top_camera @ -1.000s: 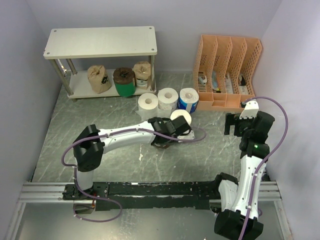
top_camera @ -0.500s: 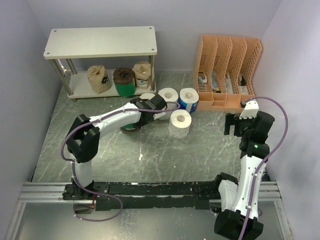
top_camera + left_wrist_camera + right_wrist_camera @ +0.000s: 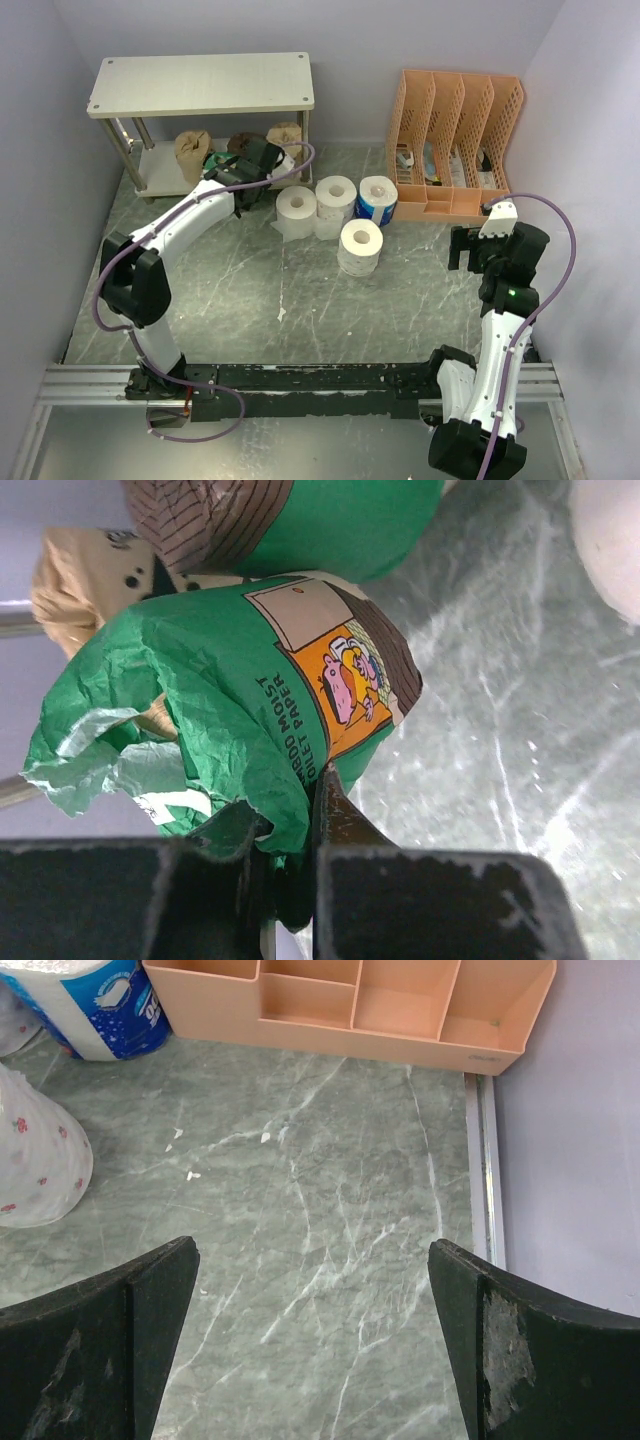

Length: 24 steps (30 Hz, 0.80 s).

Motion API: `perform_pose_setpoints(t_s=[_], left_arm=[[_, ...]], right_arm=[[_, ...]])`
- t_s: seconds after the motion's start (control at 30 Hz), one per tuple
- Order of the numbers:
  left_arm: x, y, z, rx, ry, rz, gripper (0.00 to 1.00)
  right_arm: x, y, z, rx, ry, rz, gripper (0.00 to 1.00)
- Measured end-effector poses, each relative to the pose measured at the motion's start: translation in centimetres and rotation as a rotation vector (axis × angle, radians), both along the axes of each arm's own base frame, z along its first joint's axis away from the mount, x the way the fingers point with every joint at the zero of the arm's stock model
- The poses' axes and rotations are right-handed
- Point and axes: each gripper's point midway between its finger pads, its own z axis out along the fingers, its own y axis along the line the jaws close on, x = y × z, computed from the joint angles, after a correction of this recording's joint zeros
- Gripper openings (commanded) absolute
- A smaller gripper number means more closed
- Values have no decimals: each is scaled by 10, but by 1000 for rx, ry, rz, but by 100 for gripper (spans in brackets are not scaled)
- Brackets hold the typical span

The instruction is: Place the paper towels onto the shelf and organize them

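Posture: left arm (image 3: pixel 190 215) extended diagonally across the desk (image 3: pixel 300 300) to its far-left corner, wrist at the open front of the shelf (image 3: pixel 200 85), lower tier. Left hand (image 3: pixel 290 820) is nearly closed, pinching the crumpled wrapper of a green-wrapped roll (image 3: pixel 260 700) just beside a second green roll (image 3: pixel 330 520) and a tan roll (image 3: pixel 85 575). Right arm (image 3: pixel 505 330) is folded upright at the desk's right edge. Right hand (image 3: pixel 310 1250) points down, jaws wide apart, holding nothing. White rolls (image 3: pixel 336 190) and a blue-printed roll (image 3: pixel 377 200) stand mid-desk.

Pale lavender walls (image 3: pixel 40 100) around a grey-green marbled tabletop (image 3: pixel 320 330).
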Motion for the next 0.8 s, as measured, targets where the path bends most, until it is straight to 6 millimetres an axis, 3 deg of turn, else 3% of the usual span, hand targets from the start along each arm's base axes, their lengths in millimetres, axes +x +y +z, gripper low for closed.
perform_pose_setpoints(t_s=[0.43,0.6,0.8], left_arm=[[59,35,19,-26,-121,-25,7],[74,49,10,-40,-115,-12,7],[91,66,-13,-45,-81,19,7]], right_arm=[[0,0,-1,1,4,-1,100],[1,-1,-2,2,10,-3,100],[1,-1,-3,3,14,-4,100]])
